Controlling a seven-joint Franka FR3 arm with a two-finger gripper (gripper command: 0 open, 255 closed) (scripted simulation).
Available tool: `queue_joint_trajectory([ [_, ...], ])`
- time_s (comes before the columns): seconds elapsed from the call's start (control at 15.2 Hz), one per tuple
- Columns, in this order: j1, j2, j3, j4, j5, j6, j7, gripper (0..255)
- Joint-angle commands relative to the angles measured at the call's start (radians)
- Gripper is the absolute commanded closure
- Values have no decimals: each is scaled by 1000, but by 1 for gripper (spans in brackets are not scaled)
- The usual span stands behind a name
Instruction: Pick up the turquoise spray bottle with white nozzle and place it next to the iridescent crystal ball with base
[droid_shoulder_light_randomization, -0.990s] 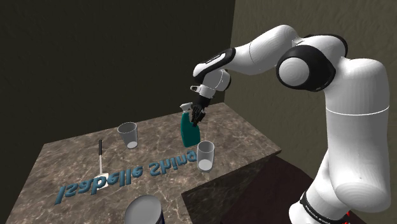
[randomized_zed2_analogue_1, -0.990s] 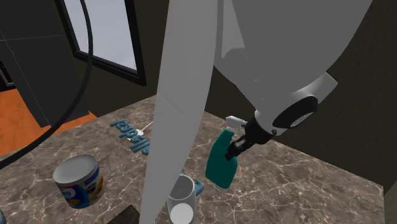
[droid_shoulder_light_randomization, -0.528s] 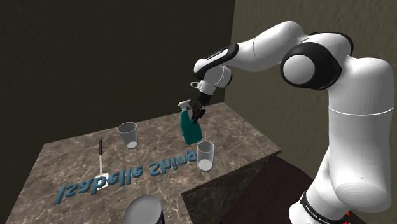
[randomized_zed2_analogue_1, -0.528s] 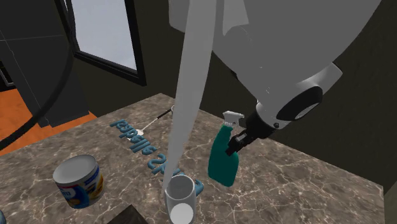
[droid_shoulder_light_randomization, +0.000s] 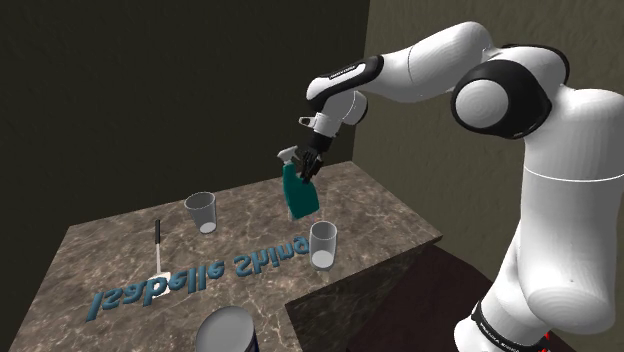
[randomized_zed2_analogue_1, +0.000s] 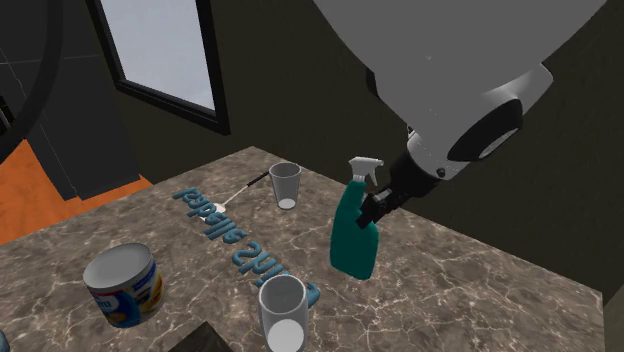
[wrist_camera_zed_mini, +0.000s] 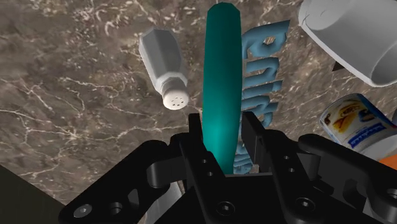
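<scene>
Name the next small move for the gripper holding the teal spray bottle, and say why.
Probably a short lift straight up before any sideways carry. The gripper is shut on the spray bottle near its top. The bottle hangs tilted with its base low over the marble tabletop, and a glass stands close by that a low swing might clip.

Dim dark walls (droid_shoulder_light_randomization: 150, 90), pale window (randomized_zed2_analogue_1: 160, 50) light, evenly lit countertop (randomized_zed2_analogue_1: 470, 290).

The arm (droid_shoulder_light_randomization: 560, 230) is made up of smooth white rounded links, joined by dark bands (droid_shoulder_light_randomization: 345, 73). The all-black gripper (wrist_camera_zed_mini: 224, 130) is studded with round screw holes (wrist_camera_zed_mini: 114, 207) across its housing.
</scene>
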Motion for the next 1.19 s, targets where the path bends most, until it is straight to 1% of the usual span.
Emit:
queue_joint_trajectory([
  [0.0, 1, -12, -2, 10, -9, -17, 14, 255],
  [1.12, 0, -78, -18, 143, -68, -181, 123, 255],
])
